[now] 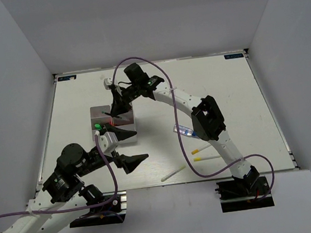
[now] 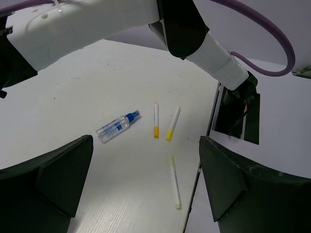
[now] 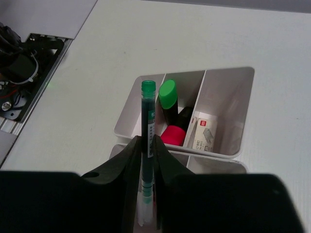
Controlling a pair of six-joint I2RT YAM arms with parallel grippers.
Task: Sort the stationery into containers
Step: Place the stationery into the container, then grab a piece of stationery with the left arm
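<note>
My right gripper [image 3: 147,145] is shut on a dark green pen [image 3: 147,121] and holds it over the white bins [image 3: 228,77]. It hovers above a large compartment. The middle compartment holds two black highlighters, one green-capped [image 3: 168,93], one pink-capped [image 3: 172,134]. A small staple box [image 3: 202,136] lies in the right compartment. From above, the right gripper [image 1: 115,108] is over the bins [image 1: 97,112]. My left gripper [image 1: 128,149] is open and empty, above the table. Its wrist view shows a clear-blue tube [image 2: 116,125], two yellow-capped markers [image 2: 156,120] [image 2: 173,124] and a white stick [image 2: 175,182].
The right arm [image 1: 188,104] arches across the table middle. The tube [image 1: 183,130], markers [image 1: 203,149] and stick [image 1: 173,173] lie near the front right. The arm base plate [image 2: 237,114] borders the table's near edge.
</note>
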